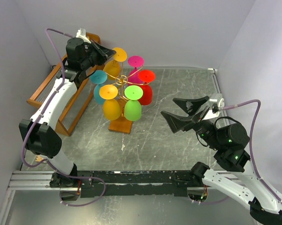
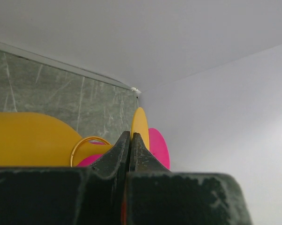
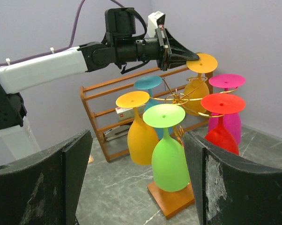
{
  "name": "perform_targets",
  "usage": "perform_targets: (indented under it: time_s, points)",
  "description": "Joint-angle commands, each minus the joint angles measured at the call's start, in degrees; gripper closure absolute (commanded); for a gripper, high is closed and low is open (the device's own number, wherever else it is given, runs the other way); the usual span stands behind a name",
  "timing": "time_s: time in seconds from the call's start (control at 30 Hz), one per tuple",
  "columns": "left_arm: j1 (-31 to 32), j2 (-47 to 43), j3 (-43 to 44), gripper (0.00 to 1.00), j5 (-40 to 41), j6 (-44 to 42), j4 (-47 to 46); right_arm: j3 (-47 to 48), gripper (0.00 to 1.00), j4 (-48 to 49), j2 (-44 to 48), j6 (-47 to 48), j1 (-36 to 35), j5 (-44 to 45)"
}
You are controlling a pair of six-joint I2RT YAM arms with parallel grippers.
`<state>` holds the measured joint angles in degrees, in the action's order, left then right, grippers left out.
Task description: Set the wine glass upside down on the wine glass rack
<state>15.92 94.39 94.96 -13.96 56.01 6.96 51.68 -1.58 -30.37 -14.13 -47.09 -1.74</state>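
Left end effector (image 1: 111, 52) tips together at wine glass (image 1: 118, 55) foot (11 o'clock on wine glass rack (image 1: 121, 125)). A careless retreat might snag and unhook it. Right end effector (image 1: 167, 106) apart.

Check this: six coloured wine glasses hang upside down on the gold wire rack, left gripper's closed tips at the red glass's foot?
Wrong colour: the closed tips of the left gripper are at the foot of the rear translucent orange wine glass, as the right wrist view shows.
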Motion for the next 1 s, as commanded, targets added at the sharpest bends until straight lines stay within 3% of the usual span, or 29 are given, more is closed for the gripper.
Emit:
perform_targets:
  time_s: [0.0,0.37,0.63,0.97]
  points:
    - [-1.03,-2.57,0.78,0.93,1.64,-2.43,-0.67,0.01,0.21,1.21,0.01,0.42,-0.15,0.00]
    - [-1.42,-3.50,0.87,0.83,4.23,-6.35,4.49,-0.04,0.21,1.34,0.07,0.03,-0.14,-0.11]
    - [-3.08,-1.71,2.38,0.82,2.02,-7.78,8.77,-0.09,0.21,1.32,0.32,-0.11,-0.11,0.11]
    - [-3.55,-1.32,3.31,0.67,2.81,-10.37,10.89,0.00,0.21,1.58,0.00,-0.18,-0.17,-0.10]
